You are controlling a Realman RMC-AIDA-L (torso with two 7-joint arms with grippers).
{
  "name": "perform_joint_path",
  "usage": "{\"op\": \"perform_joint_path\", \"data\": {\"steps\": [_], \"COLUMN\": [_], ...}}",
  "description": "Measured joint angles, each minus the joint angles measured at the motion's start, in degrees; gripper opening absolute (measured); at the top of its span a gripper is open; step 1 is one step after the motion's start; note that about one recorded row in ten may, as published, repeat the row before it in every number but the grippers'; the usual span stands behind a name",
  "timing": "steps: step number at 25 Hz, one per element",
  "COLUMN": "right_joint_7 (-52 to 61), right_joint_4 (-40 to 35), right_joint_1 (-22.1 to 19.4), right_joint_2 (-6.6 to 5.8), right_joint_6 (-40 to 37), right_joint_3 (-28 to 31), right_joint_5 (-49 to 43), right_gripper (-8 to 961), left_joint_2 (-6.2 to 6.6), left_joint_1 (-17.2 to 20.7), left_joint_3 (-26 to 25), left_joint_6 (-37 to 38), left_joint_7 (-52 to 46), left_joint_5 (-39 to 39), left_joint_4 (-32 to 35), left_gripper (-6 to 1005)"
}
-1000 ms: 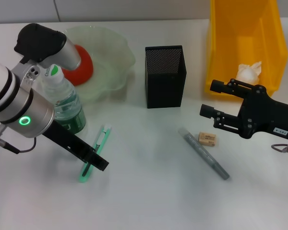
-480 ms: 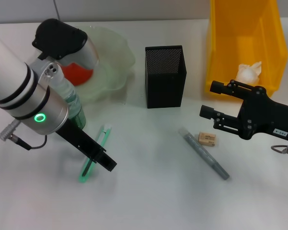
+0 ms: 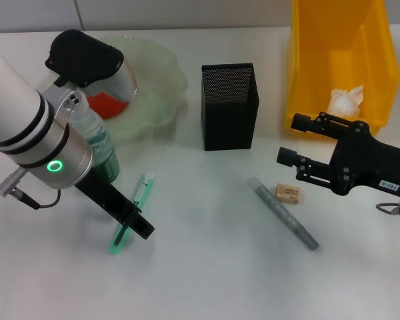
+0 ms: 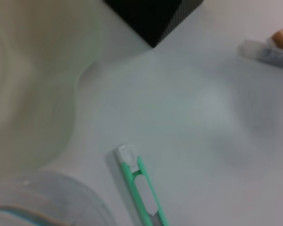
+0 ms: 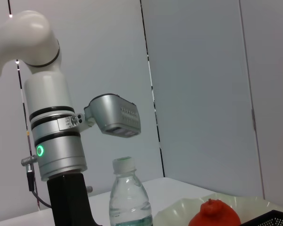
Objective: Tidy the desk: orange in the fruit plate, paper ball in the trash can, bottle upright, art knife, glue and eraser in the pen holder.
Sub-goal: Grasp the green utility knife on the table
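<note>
The green art knife (image 3: 132, 212) lies flat left of centre; it also shows in the left wrist view (image 4: 140, 188). My left gripper (image 3: 139, 227) hangs right over its middle. The bottle (image 3: 99, 148) stands upright behind the left arm. The orange (image 3: 107, 103) sits in the pale green fruit plate (image 3: 161, 80). The paper ball (image 3: 347, 100) lies in the yellow trash can (image 3: 340, 40). The grey glue stick (image 3: 283, 213) and the eraser (image 3: 288, 193) lie right of the black mesh pen holder (image 3: 230, 107). My right gripper (image 3: 295, 139) hovers open and empty beside the eraser.
The right wrist view shows the left arm (image 5: 56, 141), the bottle (image 5: 127, 197) and the orange (image 5: 214, 214) across the table. The left wrist view shows the pen holder's corner (image 4: 151, 19) and the plate's rim (image 4: 80, 94) beyond the knife.
The left arm's wrist has swung up toward the plate, now hiding more of the bottle. Its gripper tip shifted slightly right, then back, staying over the knife. The right arm has not moved.
</note>
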Motion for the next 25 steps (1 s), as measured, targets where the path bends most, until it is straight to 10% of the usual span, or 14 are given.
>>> {"op": "perform_joint_path", "data": {"steps": [25], "right_joint_7": [0.0], "right_joint_4": [0.2], "right_joint_1": [0.0], "right_joint_2": [0.00], "right_joint_6": [0.1], "right_joint_3": [0.0], "right_joint_5": [0.0], "right_gripper": [687], "left_joint_2": [0.00], "left_joint_1": [-0.5], "left_joint_3": [1.2], "left_joint_6": [-1.5], "left_joint_7": [0.1], "left_joint_5": [0.7], "left_joint_4": [-0.8], "left_gripper": [680]}}
